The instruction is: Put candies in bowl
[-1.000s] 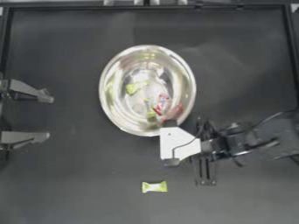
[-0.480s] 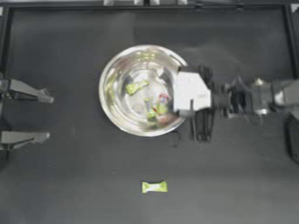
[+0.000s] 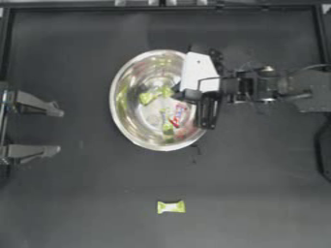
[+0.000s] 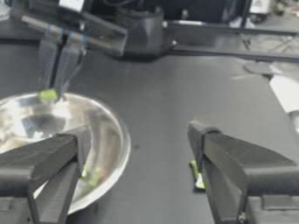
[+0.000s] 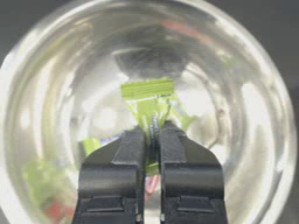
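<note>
The shiny silver bowl [image 3: 127, 127] sits mid-table, with a red candy [image 3: 176, 115] and yellow-green candies [image 3: 147, 98] lying inside it. My right gripper [image 3: 183, 95] hangs over the bowl's right half. It is shut on a yellow-green candy [image 5: 149, 98], which dangles above the bowl's inside [image 5: 245, 109]. The left wrist view shows that candy [image 4: 48, 95] at the right gripper's fingertips [image 4: 57, 70], just over the bowl's rim [image 4: 119, 135]. One more yellow-green candy [image 3: 171, 207] lies on the table in front of the bowl. My left gripper [image 3: 55, 130] is parked open at the left edge.
The loose candy [image 4: 197, 177] shows just beside one of the left gripper's fingers [image 4: 234, 170] in the left wrist view. Dark bare table [image 3: 259, 184] surrounds the bowl. The right arm [image 3: 291, 89] stretches in from the right edge.
My right gripper has travelled from the table in front of and to the right of the bowl to above the bowl's right half. The left arm has shifted slightly to the right.
</note>
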